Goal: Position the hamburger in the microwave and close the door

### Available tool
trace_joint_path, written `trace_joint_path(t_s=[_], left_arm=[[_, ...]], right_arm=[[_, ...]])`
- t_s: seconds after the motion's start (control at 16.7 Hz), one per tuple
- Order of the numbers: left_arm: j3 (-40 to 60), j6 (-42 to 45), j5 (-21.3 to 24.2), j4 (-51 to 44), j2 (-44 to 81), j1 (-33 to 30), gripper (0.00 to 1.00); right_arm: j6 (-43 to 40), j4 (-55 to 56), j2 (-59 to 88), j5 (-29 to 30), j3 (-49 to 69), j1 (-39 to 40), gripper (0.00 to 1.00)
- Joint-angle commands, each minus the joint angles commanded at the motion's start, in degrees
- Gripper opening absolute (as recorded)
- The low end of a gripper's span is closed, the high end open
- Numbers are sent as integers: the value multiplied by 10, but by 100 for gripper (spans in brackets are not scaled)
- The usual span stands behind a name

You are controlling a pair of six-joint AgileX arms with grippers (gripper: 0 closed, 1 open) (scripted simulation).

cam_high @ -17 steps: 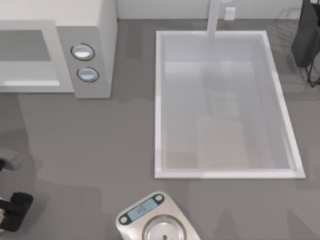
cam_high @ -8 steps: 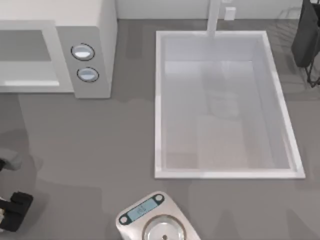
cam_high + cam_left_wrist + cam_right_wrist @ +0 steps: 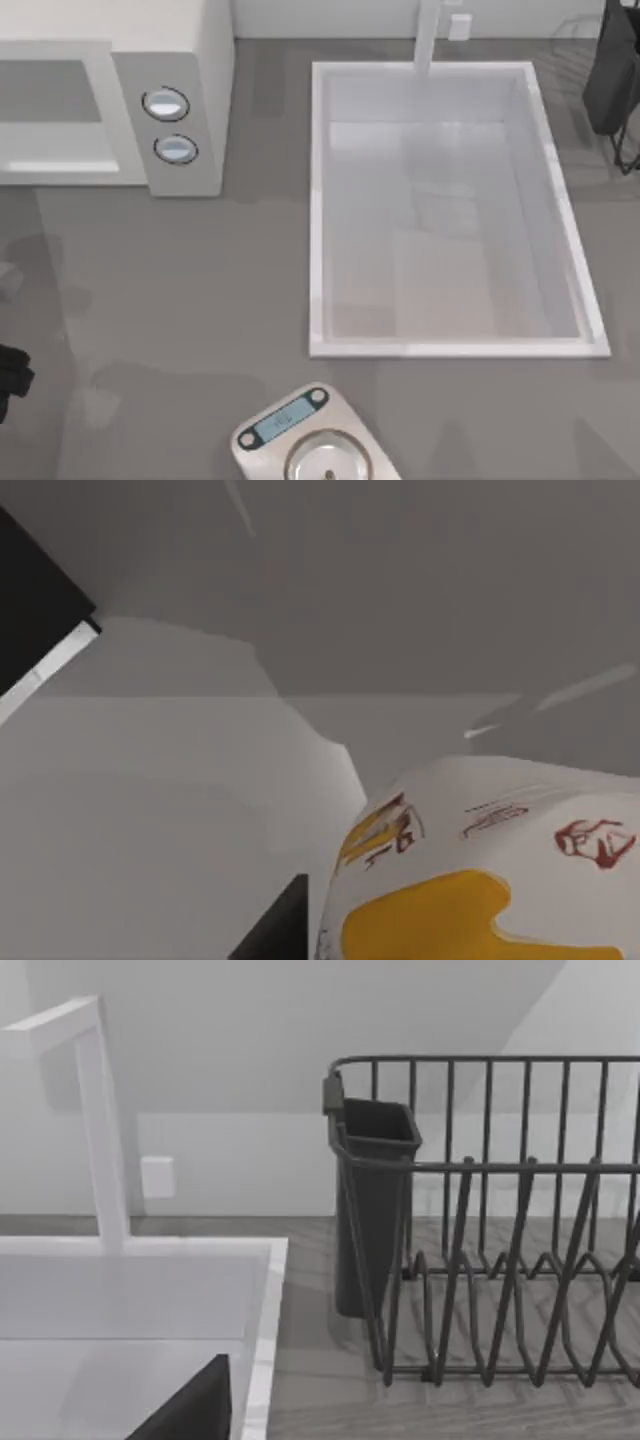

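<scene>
Top view: the microwave (image 3: 110, 95) stands at the table's far left corner, two round knobs (image 3: 166, 104) stacked on its side panel. The door (image 3: 55, 110) is not across its front, which is open, the empty inside facing toward the camera. A white sink (image 3: 318, 210) takes the middle and right of the table, with a faucet (image 3: 428, 35) at its far rim. A steel scale (image 3: 300, 440) sits at the near edge, just off the sink's near left corner. A dark rack (image 3: 615, 80) fills the far right corner.

The left gripper (image 3: 10, 380) is a dark shape at the top view's left edge, cut off by the frame; whether its fingers are apart or together cannot be told. The grey tabletop between microwave, sink and scale is bare and wide.

Left wrist view: the hamburger (image 3: 480, 870) sits very close to the camera, a pale wrapper with a yellow patch and red marks. A dark finger (image 3: 275, 925) shows beside it. Whether the fingers clamp it cannot be told.

Right wrist view: the faucet (image 3: 100, 1120), the sink's rim (image 3: 265, 1310), and the wire rack (image 3: 500, 1220) with a dark cup (image 3: 375, 1200) hung on its end. A dark finger (image 3: 190, 1410) shows low in the frame; the right gripper's state cannot be told.
</scene>
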Motion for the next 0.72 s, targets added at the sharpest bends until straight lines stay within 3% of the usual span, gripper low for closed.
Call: trace_joint_path(t_s=[0.3, 0.72], left_arm=[[64, -5, 1, -94, -47, 0, 0], [66, -7, 3, -77, -38, 3, 0]], right_arm=[[0, 0, 0, 0, 0, 0, 100], [0, 0, 0, 0, 0, 0, 100]])
